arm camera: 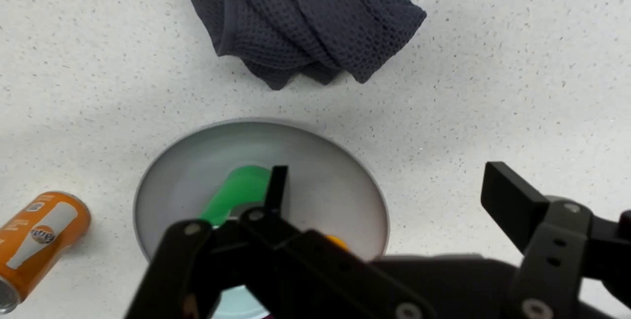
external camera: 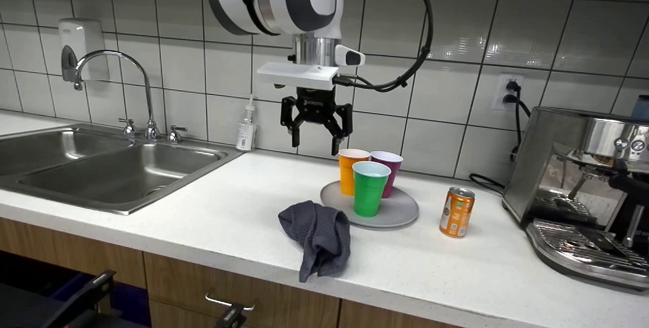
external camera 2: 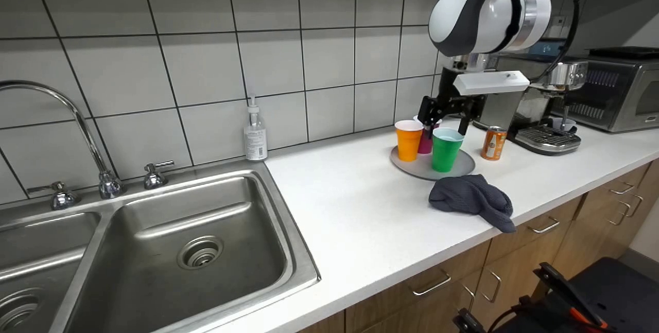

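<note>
My gripper (external camera: 315,144) is open and empty, pointing down above the counter. In the wrist view its fingers (arm camera: 384,181) stand wide apart, with one over the grey plate (arm camera: 325,171) and one over the bare counter. The plate (external camera: 405,211) bears three upright plastic cups: a green cup (external camera: 369,193) in front, an orange cup (external camera: 348,180) and a purple cup (external camera: 394,175) behind. In an exterior view the gripper is nearest the orange cup's rim, a little above it. In the wrist view the gripper hides most of the cups; part of the green cup (arm camera: 241,186) shows.
A dark grey towel (external camera: 319,239) lies at the counter's front edge. An orange can (external camera: 457,214) stands beside the plate, near the coffee machine (external camera: 537,166). A soap bottle (external camera 2: 255,140) stands by the wall. A steel sink (external camera 2: 304,266) with a faucet (external camera 2: 77,117) lies further off.
</note>
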You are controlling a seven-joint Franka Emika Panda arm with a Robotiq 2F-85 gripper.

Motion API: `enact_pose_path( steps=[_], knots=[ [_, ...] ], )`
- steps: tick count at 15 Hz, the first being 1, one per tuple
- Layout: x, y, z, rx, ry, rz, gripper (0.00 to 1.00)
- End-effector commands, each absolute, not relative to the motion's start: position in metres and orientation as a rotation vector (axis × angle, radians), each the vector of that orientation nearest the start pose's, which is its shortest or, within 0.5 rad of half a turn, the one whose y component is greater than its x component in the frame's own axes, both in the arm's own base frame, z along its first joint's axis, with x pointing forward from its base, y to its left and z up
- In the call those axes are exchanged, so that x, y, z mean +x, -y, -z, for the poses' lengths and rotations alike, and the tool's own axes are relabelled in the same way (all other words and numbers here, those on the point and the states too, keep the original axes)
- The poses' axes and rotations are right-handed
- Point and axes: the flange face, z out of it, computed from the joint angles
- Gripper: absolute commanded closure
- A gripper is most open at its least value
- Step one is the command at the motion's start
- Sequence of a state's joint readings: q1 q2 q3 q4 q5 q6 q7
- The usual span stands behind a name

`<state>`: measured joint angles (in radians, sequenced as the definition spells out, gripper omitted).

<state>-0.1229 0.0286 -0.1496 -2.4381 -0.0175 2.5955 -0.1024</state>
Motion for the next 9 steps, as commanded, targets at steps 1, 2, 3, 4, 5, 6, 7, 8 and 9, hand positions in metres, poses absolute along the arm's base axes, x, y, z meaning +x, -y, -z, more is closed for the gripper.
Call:
enact_pose_path(
  steps=[1, 2, 3, 4, 5, 6, 7, 8, 9],
  knots=[
    [0.4756, 0.1292, -0.3046, -3.168, -0.228, 0.193, 0.00],
    [0.4731, 0.1266, -0.3053, -3.168, -0.218, 0.193, 0.00],
    [0.4715, 0.1253, -0.3061, -3.168, -0.214, 0.195, 0.00],
    [0.4707, 0.1251, -0.3064, -3.168, -0.214, 0.195, 0.00],
    [0.4703, 0.1250, -0.3063, -3.168, -0.213, 0.195, 0.00],
    [0.4702, 0.1249, -0.3061, -3.168, -0.213, 0.196, 0.00],
    [0.4702, 0.1249, -0.3061, -3.169, -0.213, 0.196, 0.00],
    [0.4702, 0.1249, -0.3061, -3.169, -0.213, 0.197, 0.00],
    [0.4702, 0.1249, -0.3061, -3.169, -0.213, 0.197, 0.00]
  ],
)
